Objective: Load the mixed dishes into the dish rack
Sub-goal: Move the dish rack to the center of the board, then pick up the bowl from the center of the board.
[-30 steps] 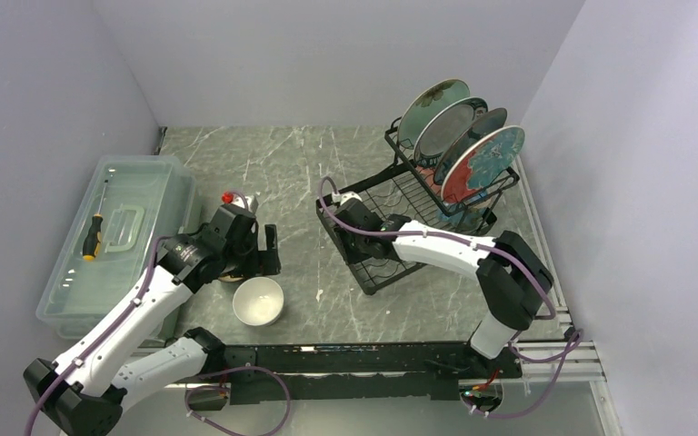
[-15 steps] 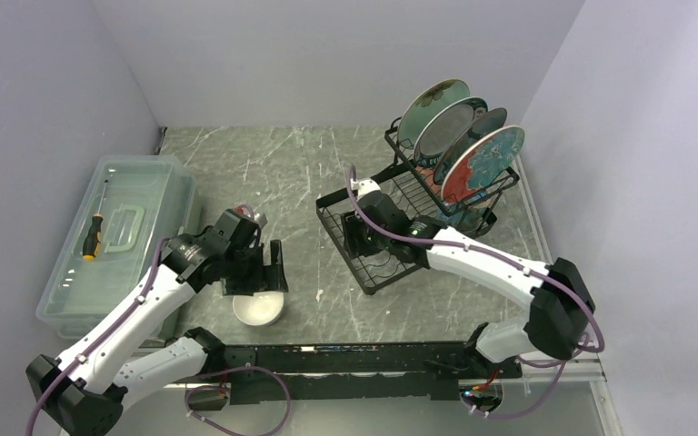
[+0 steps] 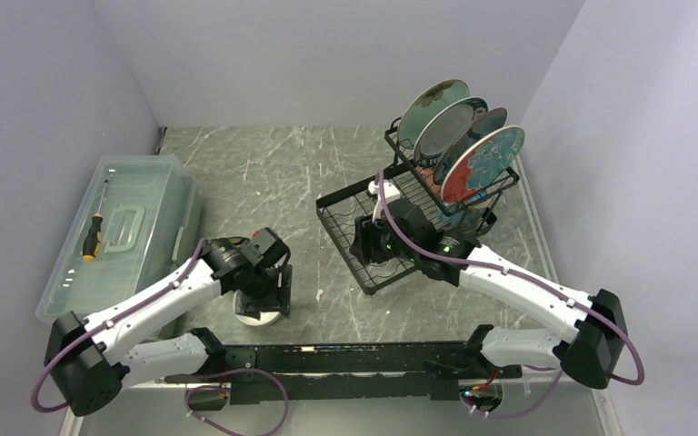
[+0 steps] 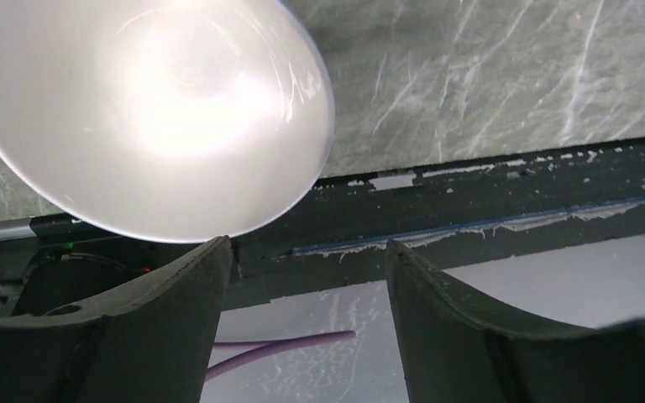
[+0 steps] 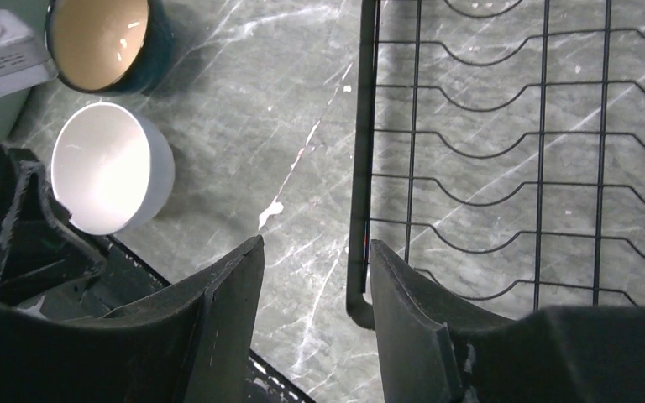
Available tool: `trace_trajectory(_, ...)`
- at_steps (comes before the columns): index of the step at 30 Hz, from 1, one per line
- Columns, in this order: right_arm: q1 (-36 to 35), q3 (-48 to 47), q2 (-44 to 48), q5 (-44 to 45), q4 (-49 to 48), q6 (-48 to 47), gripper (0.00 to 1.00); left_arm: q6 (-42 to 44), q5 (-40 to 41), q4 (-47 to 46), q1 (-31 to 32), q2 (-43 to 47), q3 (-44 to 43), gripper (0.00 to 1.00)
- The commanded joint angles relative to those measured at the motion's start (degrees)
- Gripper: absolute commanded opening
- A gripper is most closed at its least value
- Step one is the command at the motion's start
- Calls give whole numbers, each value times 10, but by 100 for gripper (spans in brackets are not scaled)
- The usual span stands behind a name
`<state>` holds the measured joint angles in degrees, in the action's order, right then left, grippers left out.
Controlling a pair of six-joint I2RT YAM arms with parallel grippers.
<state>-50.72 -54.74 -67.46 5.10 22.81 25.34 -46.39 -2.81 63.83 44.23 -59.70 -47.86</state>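
Note:
The white bowl (image 3: 256, 318) stands near the table's front edge, mostly covered by my left gripper (image 3: 273, 292). In the left wrist view the bowl (image 4: 143, 109) lies just beyond the left fingertip, and the left gripper (image 4: 306, 252) is open with nothing between its fingers. My right gripper (image 3: 373, 241) hovers open over the front corner of the black dish rack (image 3: 409, 186). In the right wrist view the right gripper (image 5: 315, 248) straddles the rack's edge bar (image 5: 357, 252). Several plates (image 3: 459, 136) stand in the rack's upper slots. A blue mug (image 5: 105, 42) with an orange inside sits behind the white bowl (image 5: 109, 168).
A clear plastic box (image 3: 118, 227) with a screwdriver (image 3: 91, 236) on its lid stands at the left. Grey walls close in on both sides. The black base rail (image 3: 354, 354) runs along the near edge.
My left gripper has come down toward the near edge, over the white bowl, its jaws narrowing a little. The right gripper has opened and risen over the rack.

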Motion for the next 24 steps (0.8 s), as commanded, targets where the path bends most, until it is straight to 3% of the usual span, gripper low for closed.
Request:
trace_trajectory(1,-3,22,23,-12,-20,14,52,-38,54,-29,23,-27,-15,71)
trace_trajectory(10,-4,52,52,-23,-36,25,52,-43,128,-49,44,-92,-25,65)
trace_trajectory(24,-8,65,57,-28,-37,30,52,-28,106,-128,53,-147,-17,48)
